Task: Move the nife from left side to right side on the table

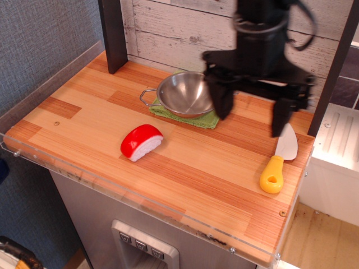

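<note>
We found the nife (277, 163) lying flat near the right edge of the table (185, 168), yellow handle toward the front, blade toward the back. The gripper (252, 109) hung above the table, fingers spread wide and holding nothing. A red-and-white toy (141, 142) lay left of centre; a steel bowl (185, 93) sat on a green cloth (205, 119).

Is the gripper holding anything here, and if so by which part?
Nothing is held. The gripper hangs open above the table; the knife lies free near the right edge.
</note>
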Action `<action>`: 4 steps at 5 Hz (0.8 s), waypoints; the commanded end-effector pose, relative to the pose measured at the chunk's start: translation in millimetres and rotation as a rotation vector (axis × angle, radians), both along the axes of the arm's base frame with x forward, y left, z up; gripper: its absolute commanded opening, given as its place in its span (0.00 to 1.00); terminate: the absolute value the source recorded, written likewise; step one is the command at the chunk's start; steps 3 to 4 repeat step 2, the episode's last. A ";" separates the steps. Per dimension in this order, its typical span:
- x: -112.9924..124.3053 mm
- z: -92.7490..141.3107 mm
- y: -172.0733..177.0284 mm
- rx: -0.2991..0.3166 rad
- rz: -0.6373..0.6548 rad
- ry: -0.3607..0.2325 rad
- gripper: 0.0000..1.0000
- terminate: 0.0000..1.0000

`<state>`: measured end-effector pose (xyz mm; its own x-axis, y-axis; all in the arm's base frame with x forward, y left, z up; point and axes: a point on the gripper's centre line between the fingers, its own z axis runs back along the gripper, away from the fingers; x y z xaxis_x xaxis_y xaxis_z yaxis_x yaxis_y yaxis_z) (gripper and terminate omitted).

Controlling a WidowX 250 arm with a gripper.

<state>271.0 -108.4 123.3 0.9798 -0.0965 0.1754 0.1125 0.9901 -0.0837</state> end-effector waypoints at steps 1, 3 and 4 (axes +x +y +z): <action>-7.9 8.9 11.4 -0.024 -0.056 -0.012 1.00 0.00; -7.9 8.9 11.4 -0.024 -0.056 -0.012 1.00 1.00; -7.9 8.9 11.4 -0.024 -0.056 -0.012 1.00 1.00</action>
